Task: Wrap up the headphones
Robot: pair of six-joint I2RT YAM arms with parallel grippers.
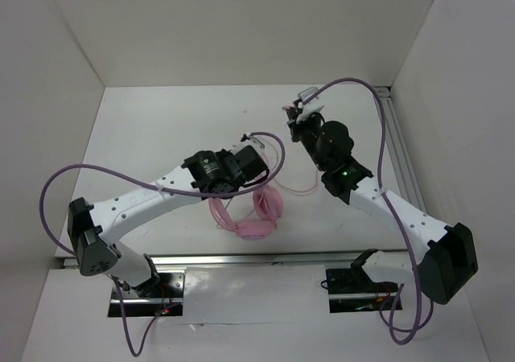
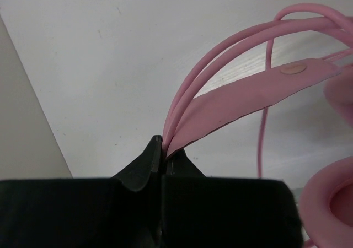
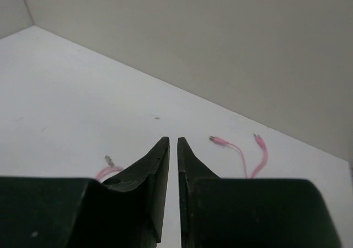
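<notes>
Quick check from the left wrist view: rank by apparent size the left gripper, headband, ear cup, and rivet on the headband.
1. left gripper, nearest the camera, so inflated.
2. headband.
3. ear cup, cut off by the frame, so its rank against the headband is unsure.
4. rivet.

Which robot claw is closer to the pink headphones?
Left. The left claw pinches the headphones by their headband. The right claw sits apart from the ear cups, farther back on the table, near the cord's plugs.

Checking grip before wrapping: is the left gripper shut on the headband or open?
Shut: the left gripper pinches the pink headband between touching fingertips.
</notes>
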